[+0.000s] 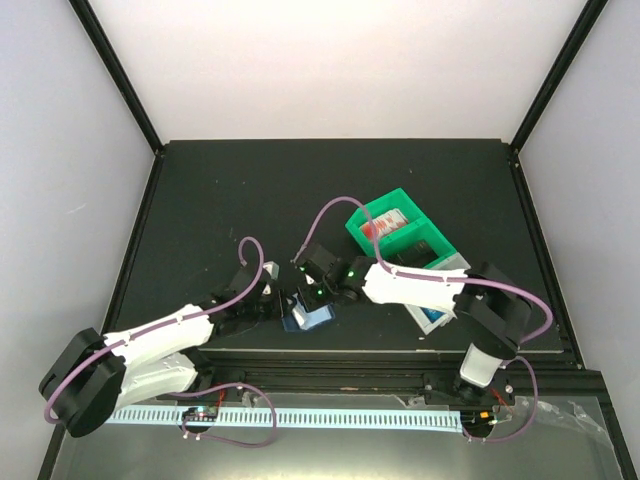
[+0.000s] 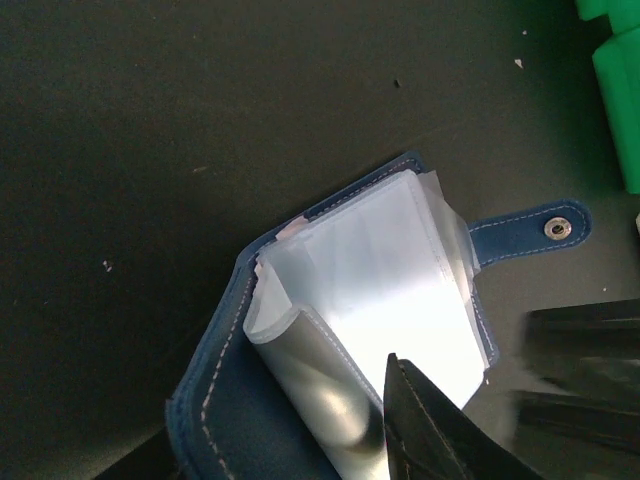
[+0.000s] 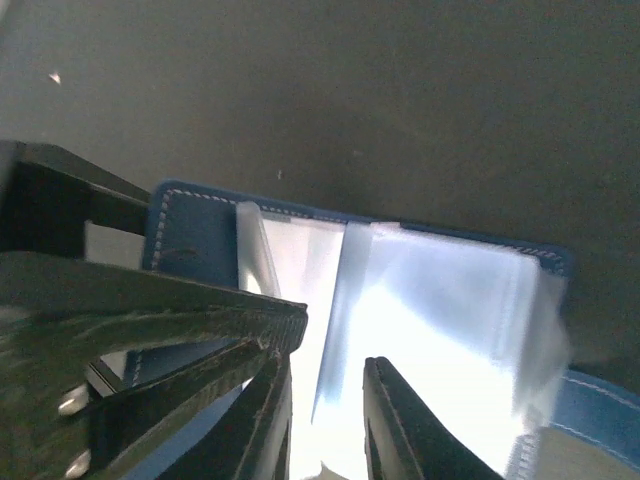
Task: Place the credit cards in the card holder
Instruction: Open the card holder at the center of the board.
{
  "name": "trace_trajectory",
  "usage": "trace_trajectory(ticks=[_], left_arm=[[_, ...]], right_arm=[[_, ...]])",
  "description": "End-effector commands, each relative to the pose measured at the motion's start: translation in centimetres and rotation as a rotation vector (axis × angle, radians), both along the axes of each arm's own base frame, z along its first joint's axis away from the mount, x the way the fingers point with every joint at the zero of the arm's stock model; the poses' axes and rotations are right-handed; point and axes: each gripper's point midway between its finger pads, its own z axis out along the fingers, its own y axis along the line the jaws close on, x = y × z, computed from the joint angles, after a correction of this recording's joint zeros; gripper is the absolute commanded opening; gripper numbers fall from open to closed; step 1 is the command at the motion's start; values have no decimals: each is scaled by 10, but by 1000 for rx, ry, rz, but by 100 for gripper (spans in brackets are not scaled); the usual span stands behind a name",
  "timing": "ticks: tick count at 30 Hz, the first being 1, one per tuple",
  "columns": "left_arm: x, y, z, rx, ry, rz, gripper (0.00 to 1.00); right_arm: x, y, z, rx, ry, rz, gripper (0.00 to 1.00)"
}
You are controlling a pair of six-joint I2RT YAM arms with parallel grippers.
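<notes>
The card holder [image 1: 308, 320] lies open on the black table near the front edge, its clear plastic sleeves [image 2: 400, 300] fanned out and its snap strap [image 2: 540, 230] pointing away. My left gripper [image 1: 272, 300] is opening at the holder's left cover flap [image 2: 215, 400]. My right gripper [image 3: 328, 365] hovers over the sleeves with the jaws a little apart, one sleeve edge [image 3: 335, 330] between them. No bright blue card shows in the wrist views. A small blue patch [image 1: 432, 318] lies in the white bin under my right arm, too small to identify.
A green bin [image 1: 395, 205] holding red-and-white items and a black item stands right of centre. A white bin [image 1: 450, 265] sits beside it, partly under my right forearm. The green bin's corner shows in the left wrist view [image 2: 615, 90]. The table's front edge runs just in front of the holder.
</notes>
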Motion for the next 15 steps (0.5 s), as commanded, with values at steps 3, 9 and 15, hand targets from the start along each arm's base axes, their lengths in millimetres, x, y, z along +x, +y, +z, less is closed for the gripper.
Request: trace_trajectory(ticks=[3,9,15], left_arm=[[4,-3,5,-38,-30,7,38],[3,14,0,-14,-23,102,45],[3,34,8,1,-44,200,52]], right_arm=[[-18,22,-26,73,112,89,21],[-28,24,-46,69,169,116,21],[-29,24,-54,64,179,117,27]])
